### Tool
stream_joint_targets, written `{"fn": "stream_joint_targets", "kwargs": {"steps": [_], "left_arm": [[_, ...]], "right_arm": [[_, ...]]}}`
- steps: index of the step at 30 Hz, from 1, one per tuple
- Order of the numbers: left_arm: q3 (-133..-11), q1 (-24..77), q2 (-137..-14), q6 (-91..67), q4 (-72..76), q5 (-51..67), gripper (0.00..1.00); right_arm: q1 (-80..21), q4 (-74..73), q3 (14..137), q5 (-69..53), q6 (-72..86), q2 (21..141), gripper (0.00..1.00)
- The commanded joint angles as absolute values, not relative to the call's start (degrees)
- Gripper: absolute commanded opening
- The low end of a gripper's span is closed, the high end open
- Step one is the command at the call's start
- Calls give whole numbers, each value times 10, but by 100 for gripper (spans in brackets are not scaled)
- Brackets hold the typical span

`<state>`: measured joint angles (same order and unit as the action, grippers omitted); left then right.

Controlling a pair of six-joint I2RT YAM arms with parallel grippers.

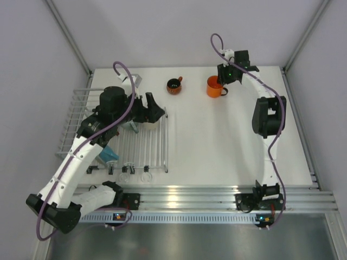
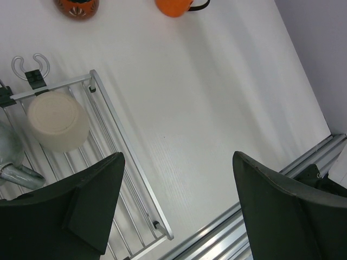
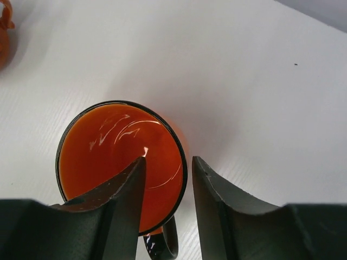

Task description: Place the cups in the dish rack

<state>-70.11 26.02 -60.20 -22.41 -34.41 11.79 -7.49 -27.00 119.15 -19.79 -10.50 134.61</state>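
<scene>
Black fingers of the right gripper (image 3: 168, 165) fill the bottom of the right wrist view. They are parted and straddle the wall of the bright orange ceramic mug (image 3: 122, 162) beside its dark handle, one finger over the glossy inside, the other outside the rim; orange still shows between the inner finger and the wall, so they are released, grasping nothing. This mug stands upright on the white desk (image 1: 217, 146) near the far edge, right of the middle; the small dark red mug with a black inside (image 1: 174, 85) stands upright near the far edge about midway, apart from the orange one.

The white wire dish rack (image 1: 157, 154) lies along the left edge, its taller basket section toward the far-left corner; on its low slats a cream-beige mug (image 2: 58, 120) sits bottom up near the far-right corner of that section. A grey-blue mug (image 1: 110, 155) rests on the rack nearer the near edge, partly hidden by the left arm. The left gripper (image 2: 179, 203) hangs over the rack's right rail, fingers spread wide and holding nothing.

A broad stretch of white desk runs from that rail to the right edge; aluminium rails (image 1: 190, 197) line the near edge.
</scene>
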Motion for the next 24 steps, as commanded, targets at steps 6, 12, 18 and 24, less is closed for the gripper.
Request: {"fn": "stream_joint_targets", "kwargs": {"steps": [6,12,18,24], "left_arm": [[-686,261,-600,-202,-295,115,86],[-684,260,-608,-205,-287,119,86],[-682,260,-606,-222,-275,137,86],[-670,261,-585,-250,-244,167,85]], "right_arm": [[-97,-287,1226,-129,-132,1372,33],[-98,-262,1220,-159,-108,1364,10],[-100,-225,1195,-241,-28,1330,0],[-98,-100,1048,-321,131,1219,0]]}}
